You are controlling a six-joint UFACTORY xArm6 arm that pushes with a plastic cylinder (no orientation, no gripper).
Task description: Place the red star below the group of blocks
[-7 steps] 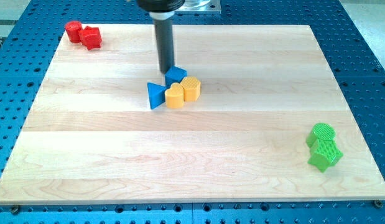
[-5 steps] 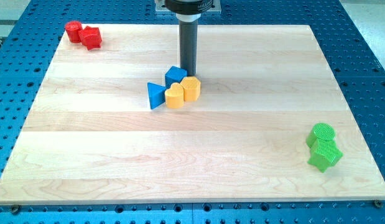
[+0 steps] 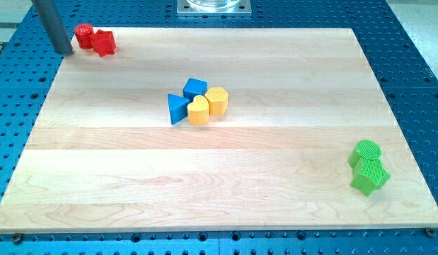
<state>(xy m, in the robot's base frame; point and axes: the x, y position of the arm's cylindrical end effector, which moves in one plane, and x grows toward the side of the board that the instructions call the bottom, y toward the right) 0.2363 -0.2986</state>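
Note:
The red star (image 3: pixel 103 43) lies at the board's top left corner, touching a red cylinder (image 3: pixel 83 35) on its left. My tip (image 3: pixel 64 52) is at the view's far left, just left of the red cylinder, off the board's edge. The group sits mid-board: a blue cube (image 3: pixel 195 88), a blue triangle (image 3: pixel 177 108), a yellow heart (image 3: pixel 198 110) and a yellow hexagon (image 3: pixel 217 100), all touching.
A green cylinder (image 3: pixel 366 151) and a green star-like block (image 3: pixel 369 176) stand together near the board's right edge. The wooden board (image 3: pixel 219 184) lies on a blue perforated table.
My tip has swung from just above the blue cube and yellow hexagon to the far top left, beside the red cylinder. The blue cube has shifted slightly left; no other block has moved.

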